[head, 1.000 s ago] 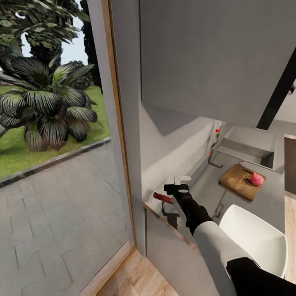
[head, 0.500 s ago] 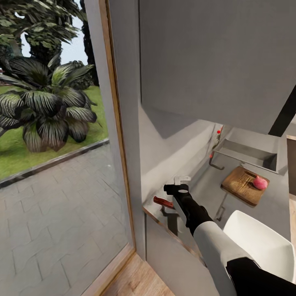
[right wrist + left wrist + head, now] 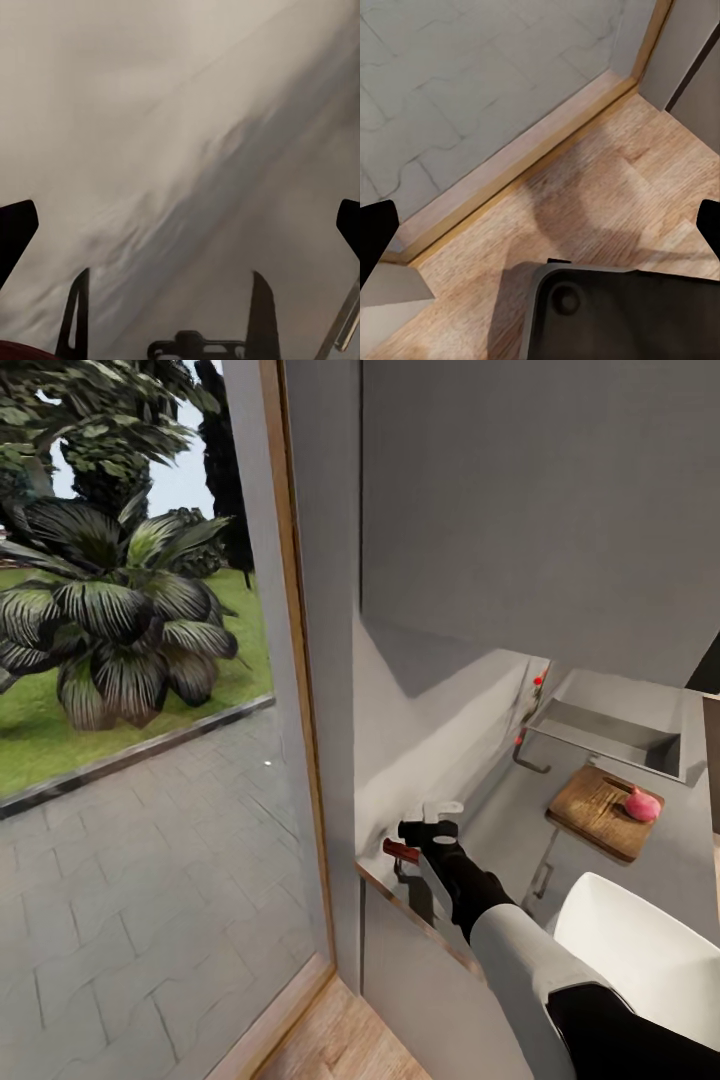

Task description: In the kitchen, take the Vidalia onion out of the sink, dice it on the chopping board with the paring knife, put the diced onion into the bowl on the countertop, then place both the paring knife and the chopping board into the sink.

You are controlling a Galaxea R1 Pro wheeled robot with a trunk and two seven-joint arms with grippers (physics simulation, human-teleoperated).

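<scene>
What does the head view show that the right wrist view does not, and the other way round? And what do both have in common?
Head view: the onion lying on the chopping board, the sink beyond it, the white bowl, and a palm outside the window.
Right wrist view: the right gripper from close, its fingers spread apart with nothing between them.
Both: that gripper, the grey countertop, and the reddish handle of the paring knife next to the gripper.

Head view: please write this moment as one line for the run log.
right gripper: at paring knife on countertop, grasp unclear | onion: on chopping board | bowl: near | sink: far
</scene>
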